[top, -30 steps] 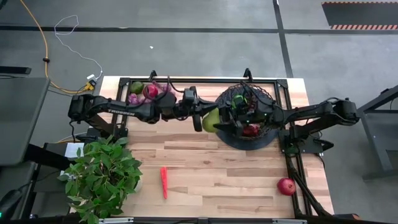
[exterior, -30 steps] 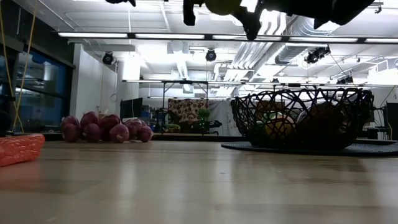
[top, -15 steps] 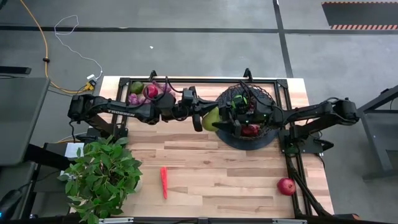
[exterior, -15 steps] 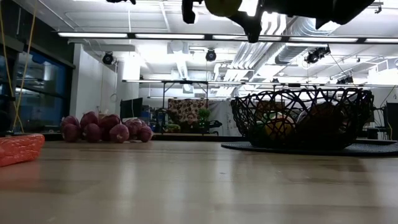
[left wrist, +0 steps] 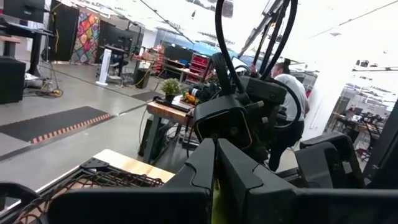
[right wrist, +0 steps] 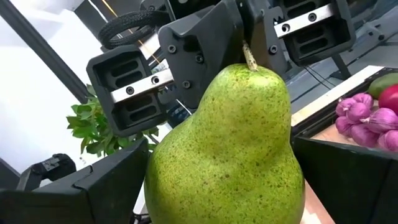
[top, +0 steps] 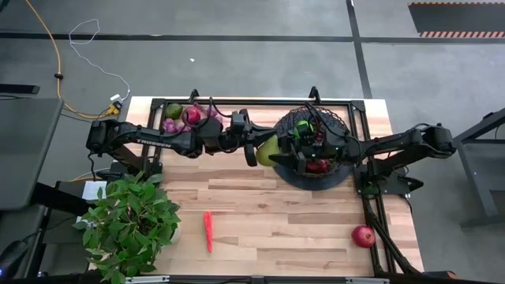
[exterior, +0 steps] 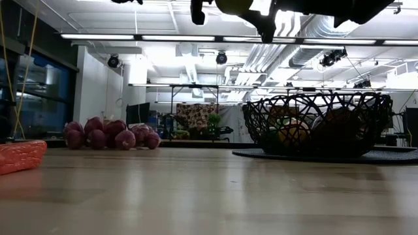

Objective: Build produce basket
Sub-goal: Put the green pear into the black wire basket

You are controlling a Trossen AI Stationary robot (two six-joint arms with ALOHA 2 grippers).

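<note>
Just outside the basket [top: 316,170] rim hangs a green pear [top: 269,151], clamped in the left gripper [top: 263,150]. Best to let the right gripper close on it before letting go. The right gripper [top: 304,146], over the basket, is parted.

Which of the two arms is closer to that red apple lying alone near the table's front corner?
The right. Its gripper is over the basket, on the apple's side of the table. The left gripper holds a pear beside the basket, farther from the apple.
</note>
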